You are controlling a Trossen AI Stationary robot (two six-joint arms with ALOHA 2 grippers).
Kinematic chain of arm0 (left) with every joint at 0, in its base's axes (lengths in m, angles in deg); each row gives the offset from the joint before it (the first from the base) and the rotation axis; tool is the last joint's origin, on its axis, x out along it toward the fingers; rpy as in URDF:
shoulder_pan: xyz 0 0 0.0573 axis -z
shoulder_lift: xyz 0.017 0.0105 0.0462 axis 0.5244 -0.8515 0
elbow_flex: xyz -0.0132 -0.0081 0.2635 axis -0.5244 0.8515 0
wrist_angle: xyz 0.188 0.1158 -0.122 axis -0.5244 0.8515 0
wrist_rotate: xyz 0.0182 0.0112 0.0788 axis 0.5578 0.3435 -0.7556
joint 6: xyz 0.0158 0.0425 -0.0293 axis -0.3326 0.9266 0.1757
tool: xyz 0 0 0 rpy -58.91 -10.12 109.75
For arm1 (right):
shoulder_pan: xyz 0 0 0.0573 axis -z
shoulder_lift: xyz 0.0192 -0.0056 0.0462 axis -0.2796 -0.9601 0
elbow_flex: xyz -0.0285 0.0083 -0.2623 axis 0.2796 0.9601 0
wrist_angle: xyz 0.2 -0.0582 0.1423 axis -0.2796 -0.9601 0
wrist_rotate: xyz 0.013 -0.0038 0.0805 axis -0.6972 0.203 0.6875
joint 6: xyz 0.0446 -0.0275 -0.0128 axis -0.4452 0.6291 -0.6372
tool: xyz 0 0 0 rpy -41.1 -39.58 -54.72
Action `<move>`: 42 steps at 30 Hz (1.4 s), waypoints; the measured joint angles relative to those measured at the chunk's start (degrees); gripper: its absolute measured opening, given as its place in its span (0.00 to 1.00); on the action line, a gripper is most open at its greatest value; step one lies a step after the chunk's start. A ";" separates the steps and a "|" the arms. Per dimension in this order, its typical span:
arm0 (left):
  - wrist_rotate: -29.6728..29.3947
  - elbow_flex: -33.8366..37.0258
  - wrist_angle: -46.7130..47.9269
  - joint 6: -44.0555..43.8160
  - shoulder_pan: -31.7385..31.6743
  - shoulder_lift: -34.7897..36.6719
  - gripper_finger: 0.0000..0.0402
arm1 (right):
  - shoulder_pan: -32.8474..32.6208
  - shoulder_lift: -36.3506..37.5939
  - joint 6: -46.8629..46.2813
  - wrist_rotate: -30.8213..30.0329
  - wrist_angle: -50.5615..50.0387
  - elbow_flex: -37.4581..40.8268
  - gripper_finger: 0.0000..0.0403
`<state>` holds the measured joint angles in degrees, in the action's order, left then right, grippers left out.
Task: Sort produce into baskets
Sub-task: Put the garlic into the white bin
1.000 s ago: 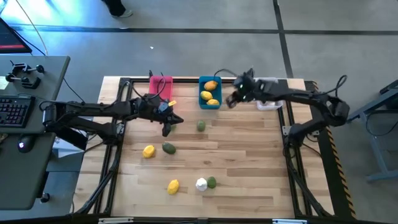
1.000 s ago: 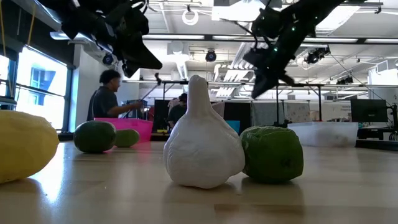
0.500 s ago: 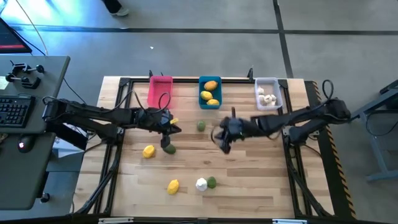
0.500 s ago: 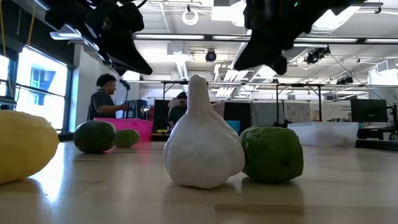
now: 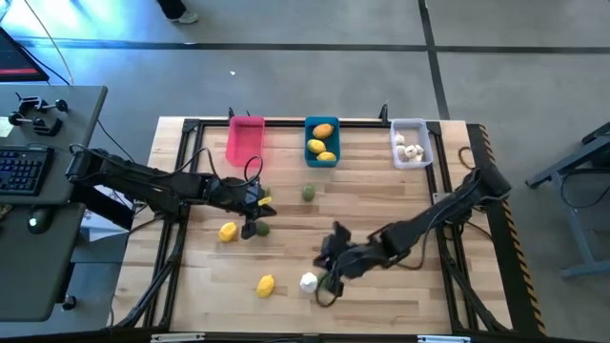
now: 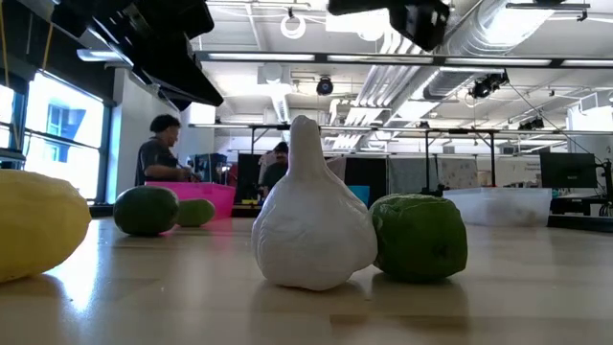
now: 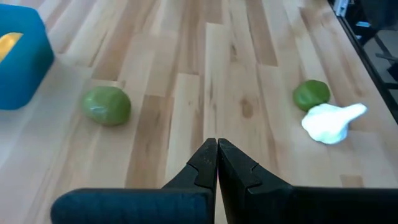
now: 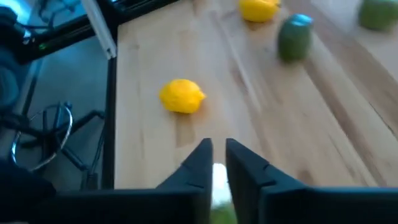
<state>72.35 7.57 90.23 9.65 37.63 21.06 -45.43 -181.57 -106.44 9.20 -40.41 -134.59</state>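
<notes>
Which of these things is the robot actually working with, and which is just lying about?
Job:
toy lemons, green fruits, white garlic
pink basket, blue basket, pale basket
left gripper, right gripper

Lying about:
keyboard
mouse

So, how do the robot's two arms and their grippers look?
Both arms are dark, almost black, built from slim jointed segments with black cables looping beside them. The left gripper has two flat black fingers that taper to narrow wedge-shaped tips, on a dark bluish block. The right gripper has the same black tapered fingers. A small yellow-orange mark sits near the left arm's wrist.
</notes>
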 joint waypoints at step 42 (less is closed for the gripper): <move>-0.04 0.02 2.90 -0.93 1.65 0.00 0.00 | -0.62 -24.75 13.05 7.40 -16.72 -23.13 0.29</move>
<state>72.31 7.59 93.13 8.72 39.27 21.06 -46.05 -206.33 -93.39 16.60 -57.13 -157.72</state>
